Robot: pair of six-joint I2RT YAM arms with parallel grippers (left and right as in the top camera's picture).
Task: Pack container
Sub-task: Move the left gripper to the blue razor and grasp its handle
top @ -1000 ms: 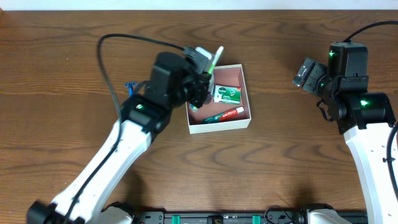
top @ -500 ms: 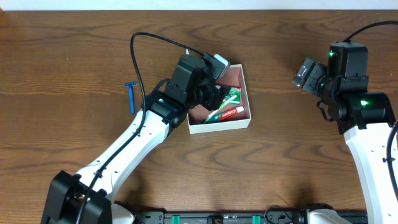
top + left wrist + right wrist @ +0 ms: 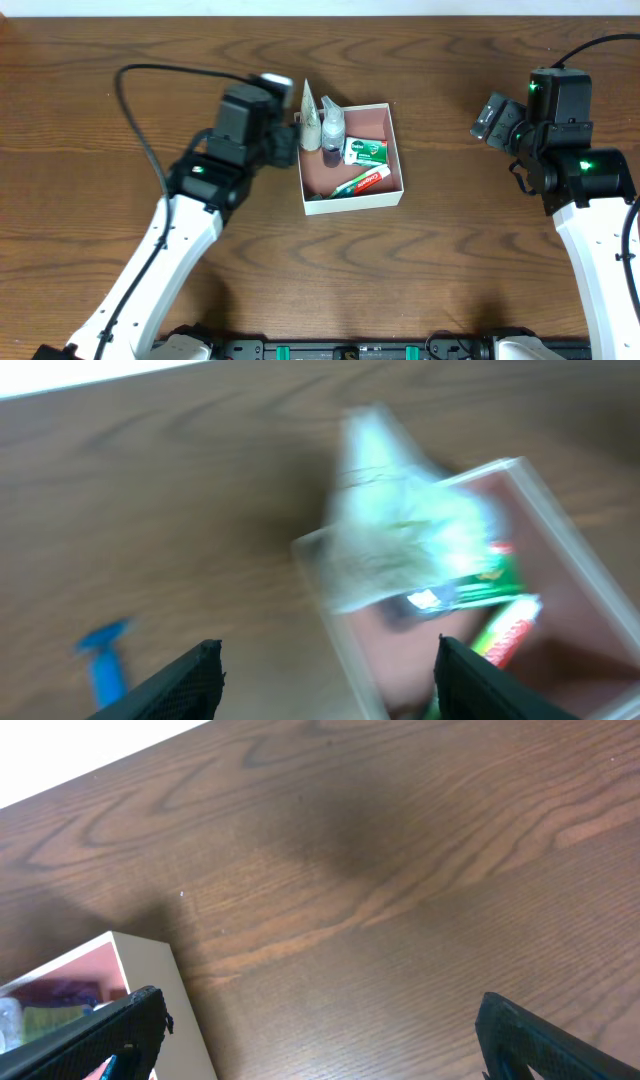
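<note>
The container (image 3: 352, 203) is a white box with a reddish-brown inside at mid-table. In it lie a green-and-white carton (image 3: 366, 150), a toothpaste tube (image 3: 360, 183) and a toothbrush. A pale tapered bottle (image 3: 310, 112) and a small clear bottle (image 3: 331, 128) stand at its back left corner. My left gripper (image 3: 288, 140) hovers just left of that corner, open and empty; its wrist view is blurred, with the jaws (image 3: 328, 650) wide above the container's wall (image 3: 335, 610). My right gripper (image 3: 490, 118) is open over bare wood far to the right, the container's corner (image 3: 140, 965) by its left finger.
A blue razor (image 3: 105, 660) lies on the wood left of the container; my left arm hides it in the overhead view. A black rail (image 3: 350, 350) runs along the table's front edge. The left arm's cable (image 3: 140, 80) loops over the back left.
My left gripper opened, left the green-and-white toothbrush on the toothpaste tube in the container, and drew back to the left. The right arm has not moved.
</note>
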